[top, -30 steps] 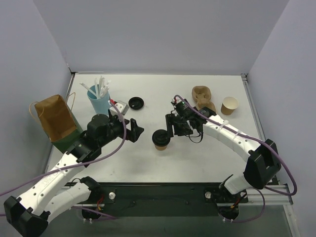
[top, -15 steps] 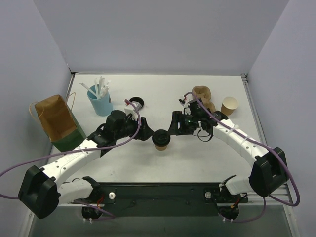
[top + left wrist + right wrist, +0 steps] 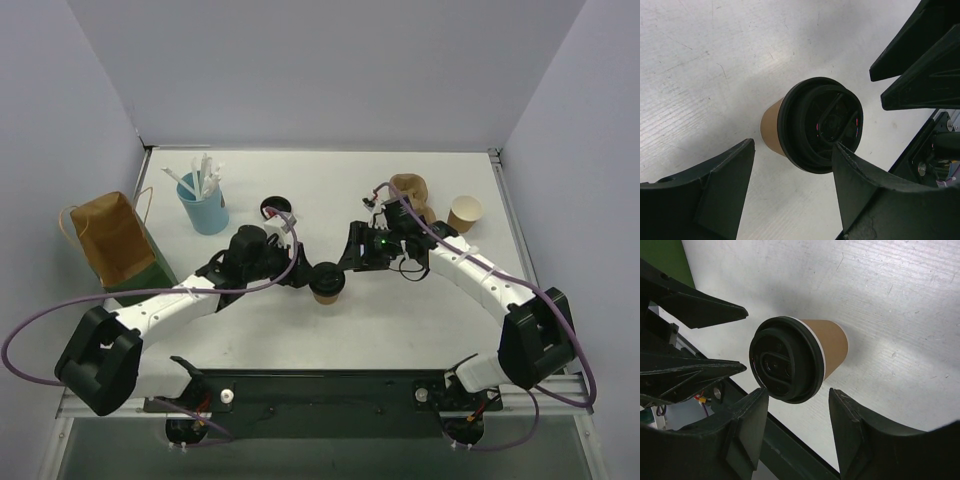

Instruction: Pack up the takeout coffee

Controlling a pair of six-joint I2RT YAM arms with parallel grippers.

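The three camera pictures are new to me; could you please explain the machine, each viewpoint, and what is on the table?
It is a robot with two arms bolted at the near edge of the table, each ending in a two-finger claw. The wide picture comes from a fixed camera above and behind the arms. The two close-ups come from a camera on each wrist, so the dark shapes at their edges are claw fingers. In the middle stands the takeout coffee, a tan paper cup with a black lid. The left claw and the right claw are open on either side of it; neither visibly grips it. Also there: a brown paper bag, a blue cup of straws, a loose black lid, a brown cup carrier and an open paper cup.
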